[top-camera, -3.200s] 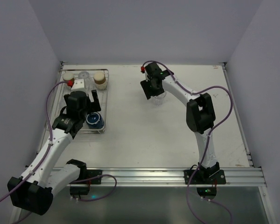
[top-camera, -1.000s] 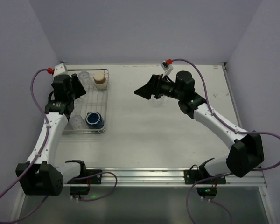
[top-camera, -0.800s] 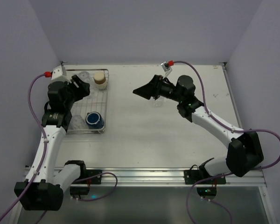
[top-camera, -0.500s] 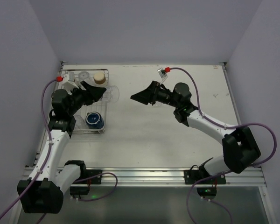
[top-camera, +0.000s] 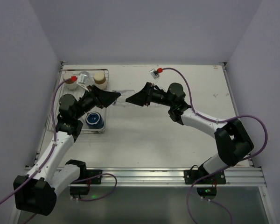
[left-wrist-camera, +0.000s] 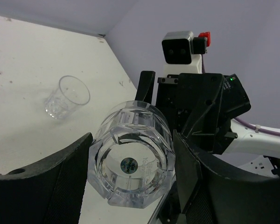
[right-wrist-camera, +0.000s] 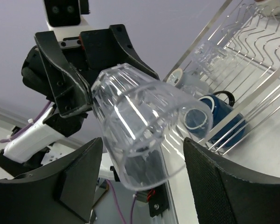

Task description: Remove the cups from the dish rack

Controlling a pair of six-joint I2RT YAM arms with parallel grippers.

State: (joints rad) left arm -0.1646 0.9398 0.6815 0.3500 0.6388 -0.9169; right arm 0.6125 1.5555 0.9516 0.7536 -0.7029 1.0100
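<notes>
Left gripper (top-camera: 113,96) clamps clear tumbler (top-camera: 122,94) at frame centre, right of rack (top-camera: 105,126). Right gripper (top-camera: 132,98) straddles its mouth; grip unconfirmed. Recommend: right closes fully before left releases.

At least four clear tumblers (left-wrist-camera: 130,154), two tan cups (top-camera: 99,77), one mug (top-camera: 94,120), one rack (top-camera: 102,130)

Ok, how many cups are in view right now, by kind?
Clear tumblers: at least 4, the held tumbler in the left fingers, the loose tumbler on the table, others in the dish rack.
Tan cups: 2, left tan cup, right tan cup, in the dish rack.
Navy mug: 1.
Pale cup, clear or pale blue: 1.
Total: at least 8 in view; the left arm covers part of the rack.
</notes>
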